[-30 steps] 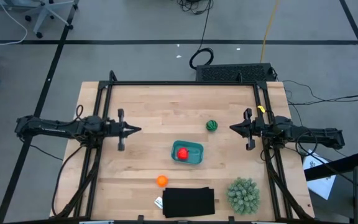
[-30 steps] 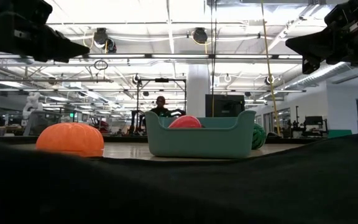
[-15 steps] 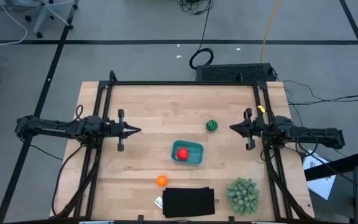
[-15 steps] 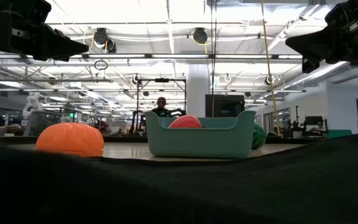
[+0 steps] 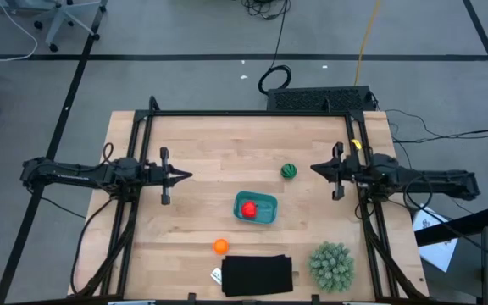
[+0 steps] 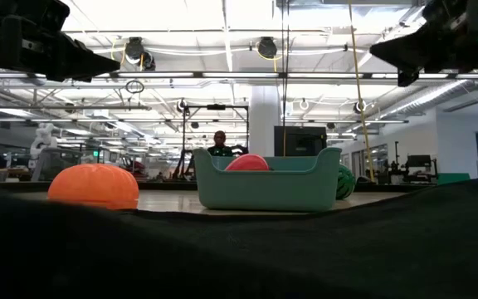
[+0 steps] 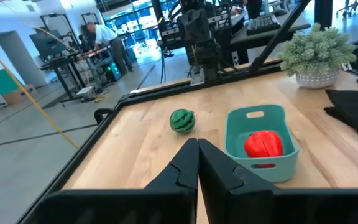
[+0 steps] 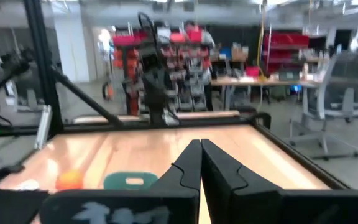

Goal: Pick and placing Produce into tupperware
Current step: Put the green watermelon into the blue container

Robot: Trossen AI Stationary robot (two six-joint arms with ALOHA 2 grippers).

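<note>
The teal tupperware [image 5: 255, 208] stands near the table's middle with the red produce [image 5: 248, 209] inside it. The dark green round one [image 5: 289, 171] sits on the wood beyond it, and the orange one [image 5: 220, 246] lies nearer the front edge. My left gripper [image 5: 189, 176] hangs shut above the table's left side, pointing level toward the middle. My right gripper [image 5: 313, 169] hangs shut above the right side, facing it, not far from the green one. Neither touches anything.
A black flat rectangle [image 5: 257, 275] lies at the front edge, with a small white tag [image 5: 216, 275] at its left. A pale-green spiky plant ball [image 5: 331, 265] stands at the front right. A dark frame [image 5: 252, 113] rims the table. A person [image 6: 219, 143] stands far behind.
My right gripper has risen and shifted slightly toward the table's far edge, staying shut.
</note>
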